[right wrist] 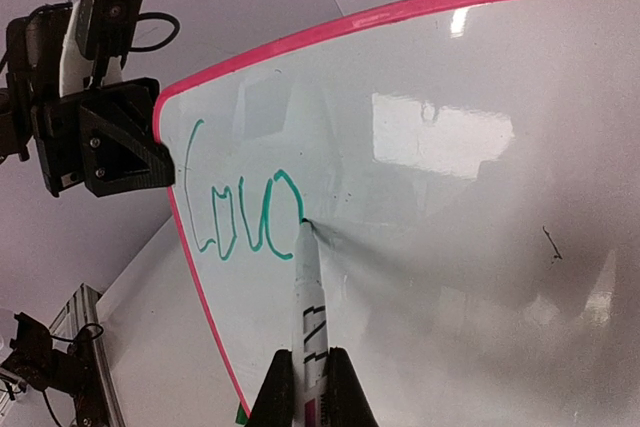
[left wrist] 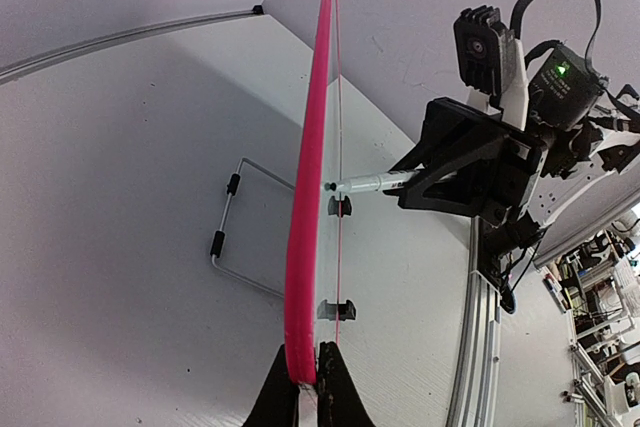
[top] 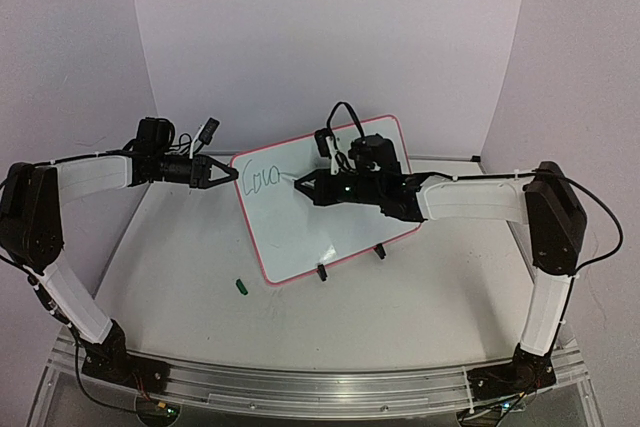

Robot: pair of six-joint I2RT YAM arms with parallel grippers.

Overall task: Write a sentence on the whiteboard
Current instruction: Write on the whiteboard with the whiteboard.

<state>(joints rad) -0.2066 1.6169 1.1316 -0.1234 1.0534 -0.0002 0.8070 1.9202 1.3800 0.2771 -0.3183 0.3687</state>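
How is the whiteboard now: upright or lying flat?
Upright. The whiteboard stands on its lower edge with two black feet, and the left jaws pinch its side edge.

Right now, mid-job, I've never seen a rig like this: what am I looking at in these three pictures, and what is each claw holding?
These are two robot arms, left and right, bolted at the near edge of the table. The wide picture looks down from above and behind them; the other two come from a camera on each wrist. The left claw is shut on the pink edge of the standing whiteboard. The right claw is shut on a marker, its tip on the board at the first green letters. A small green piece, perhaps the cap, lies on the table.
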